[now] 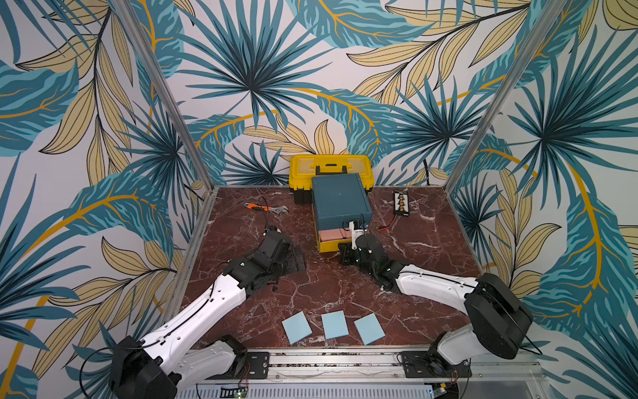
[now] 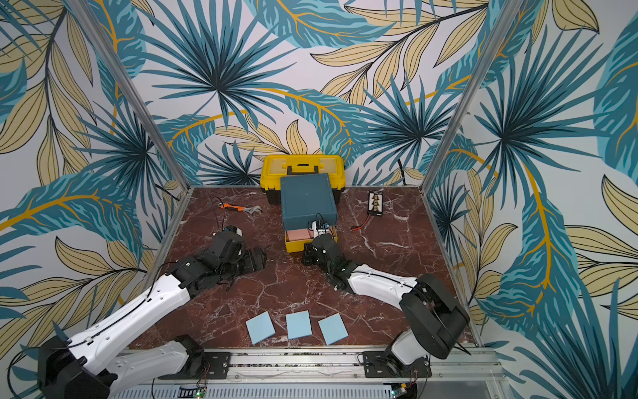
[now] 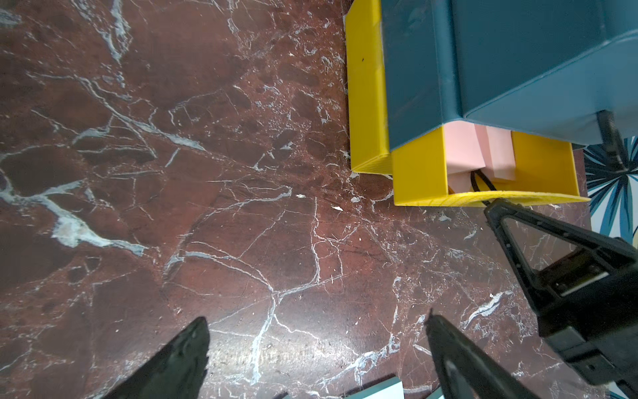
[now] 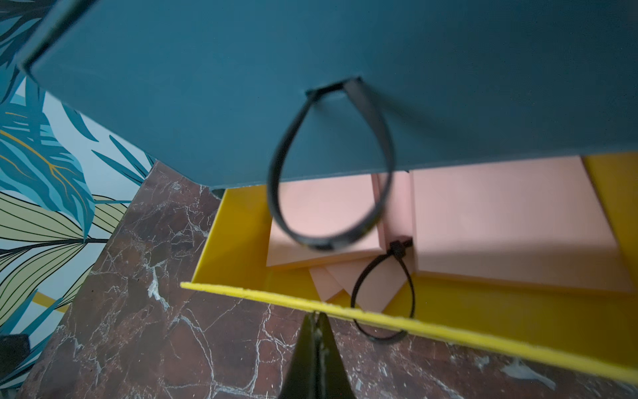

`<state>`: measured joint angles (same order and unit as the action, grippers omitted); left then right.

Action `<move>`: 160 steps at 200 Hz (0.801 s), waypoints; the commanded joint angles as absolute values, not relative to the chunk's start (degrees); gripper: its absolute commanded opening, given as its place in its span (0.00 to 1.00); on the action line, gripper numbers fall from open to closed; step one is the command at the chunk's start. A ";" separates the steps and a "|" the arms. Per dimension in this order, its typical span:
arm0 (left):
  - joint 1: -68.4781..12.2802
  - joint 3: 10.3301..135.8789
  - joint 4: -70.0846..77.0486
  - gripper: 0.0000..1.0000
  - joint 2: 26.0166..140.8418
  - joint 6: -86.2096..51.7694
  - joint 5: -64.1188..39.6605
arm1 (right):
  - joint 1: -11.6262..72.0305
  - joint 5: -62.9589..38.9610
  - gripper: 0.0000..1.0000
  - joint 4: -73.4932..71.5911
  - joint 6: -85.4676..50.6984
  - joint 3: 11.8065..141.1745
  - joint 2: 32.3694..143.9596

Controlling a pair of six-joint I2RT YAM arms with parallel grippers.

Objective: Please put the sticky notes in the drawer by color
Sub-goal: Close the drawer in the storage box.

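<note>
Left gripper [image 3: 316,319]: hung wide open over marble table [image 3: 172,172].
Right gripper [image 4: 316,319]: was closed, tips at front of yellow drawer [image 4: 448,331].
Pink sticky notes [image 4: 500,221]: lay inside that open drawer.
Blue sticky notes [image 1: 334,324]: lay at table's front edge.

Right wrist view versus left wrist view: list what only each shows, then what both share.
Only right wrist: the upper loop pull whole. Only left wrist: the open left gripper over the table, and a blue pad corner. Both: the open yellow drawer, pink pads inside, the right gripper's tip.
</note>
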<state>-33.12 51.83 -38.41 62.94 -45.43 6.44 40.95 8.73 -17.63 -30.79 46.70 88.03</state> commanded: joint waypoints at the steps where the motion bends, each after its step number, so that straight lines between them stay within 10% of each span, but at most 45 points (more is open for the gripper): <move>1: -32.58 51.25 -38.58 1.00 61.81 -44.69 6.91 | 41.43 9.76 0.03 -20.63 -29.72 48.86 89.77; 160: -31.38 51.15 -41.04 1.00 58.73 -44.05 7.33 | 43.33 10.81 0.02 -25.24 -29.44 59.06 102.62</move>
